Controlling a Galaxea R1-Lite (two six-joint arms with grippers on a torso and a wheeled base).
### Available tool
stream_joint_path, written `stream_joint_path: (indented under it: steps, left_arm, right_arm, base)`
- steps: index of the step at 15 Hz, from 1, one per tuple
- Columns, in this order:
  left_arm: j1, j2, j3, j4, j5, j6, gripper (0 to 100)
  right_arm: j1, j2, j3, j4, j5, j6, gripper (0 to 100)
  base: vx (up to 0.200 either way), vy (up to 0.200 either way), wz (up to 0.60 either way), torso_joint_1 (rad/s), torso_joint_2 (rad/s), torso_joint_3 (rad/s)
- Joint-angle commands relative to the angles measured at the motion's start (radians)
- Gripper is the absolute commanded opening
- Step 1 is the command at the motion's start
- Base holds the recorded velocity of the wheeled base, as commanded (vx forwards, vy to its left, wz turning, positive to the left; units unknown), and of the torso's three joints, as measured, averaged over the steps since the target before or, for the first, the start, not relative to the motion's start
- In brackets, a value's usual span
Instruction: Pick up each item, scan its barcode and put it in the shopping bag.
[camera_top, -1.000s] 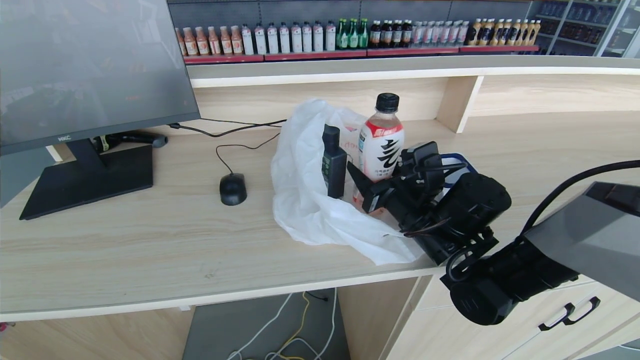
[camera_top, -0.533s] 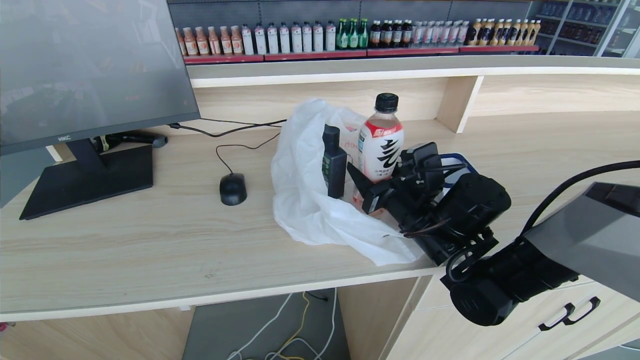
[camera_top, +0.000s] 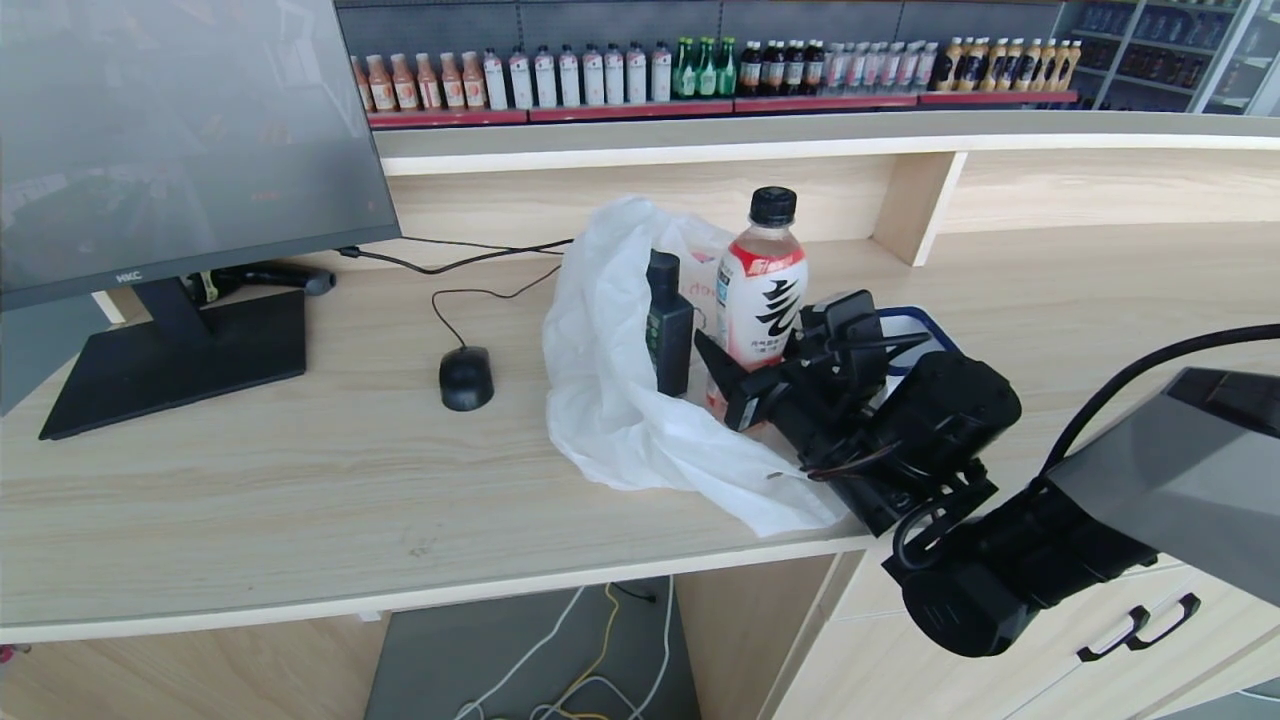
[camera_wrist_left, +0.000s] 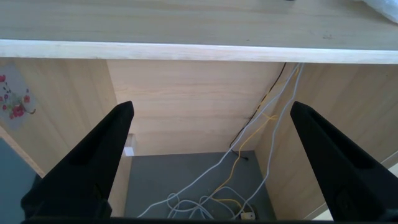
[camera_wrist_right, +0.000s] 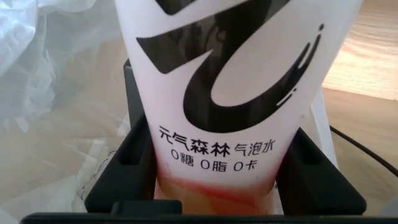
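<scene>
In the head view, the right claw (camera_top: 758, 378) is gripping the lower part of the drink bottle (camera_top: 762, 290), its dark fingers (camera_top: 722, 372) pressing against the bottle's sides. The bottle is standing upright with its black cap on, at the right side of the shopping bag's mouth; its base is hiding behind the claw, so I cannot tell whether it is touching anything. The white shopping bag (camera_top: 612, 410) is lying crumpled and open on the worktop (camera_top: 300, 480). A dark upright item (camera_top: 668, 325) is standing in the bag's opening, just beside the bottle. A blue-rimmed object (camera_top: 915, 322) is showing behind the right claw. A black mouse (camera_top: 466, 378) is resting left of the bag, and a monitor (camera_top: 180, 130) is standing farther left, with a dark handheld device (camera_top: 262, 277) lying behind its stand. Shelves of bottles (camera_top: 700, 70) are lining the back wall.

In the left wrist view, the left claw (camera_wrist_left: 214, 165) is hanging wide open and holding nothing, higher than the worktop and out beyond its front edge. Loose cables (camera_wrist_left: 249, 180) are trailing down in the recess under the worktop.

In the right wrist view, the claw's black fingers are clamping the bottle from both sides just under its label. The bag's white plastic is lying beside the bottle.
</scene>
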Motion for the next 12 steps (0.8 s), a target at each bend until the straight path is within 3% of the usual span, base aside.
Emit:
stream_joint_path:
  steps: [1, 9, 10, 12]
  left_arm:
    - [0.000, 0.000, 0.000, 0.000, 0.000, 0.000, 100]
    - [0.000, 0.000, 0.000, 0.000, 0.000, 0.000, 100]
    - [0.000, 0.000, 0.000, 0.000, 0.000, -0.001, 100]
    - [0.000, 0.000, 0.000, 0.000, 0.000, 0.000, 100]
  right_arm:
    - [0.000, 0.005, 0.001, 0.000, 0.000, 0.000, 0]
    - [-0.004, 0.008, -0.006, 0.000, -0.002, 0.003, 0]
    - [-0.004, 0.008, -0.002, 0.000, -0.002, 0.004, 100]
    - [-0.004, 0.007, 0.000, 0.000, -0.002, 0.008, 100]
  base:
    - [0.000, 0.000, 0.00, 0.000, 0.00, 0.000]
    - [0.000, 0.000, 0.00, 0.000, 0.00, 0.000]
    - [0.000, 0.000, 0.00, 0.000, 0.00, 0.000]
    - [0.000, 0.000, 0.00, 0.000, 0.00, 0.000]
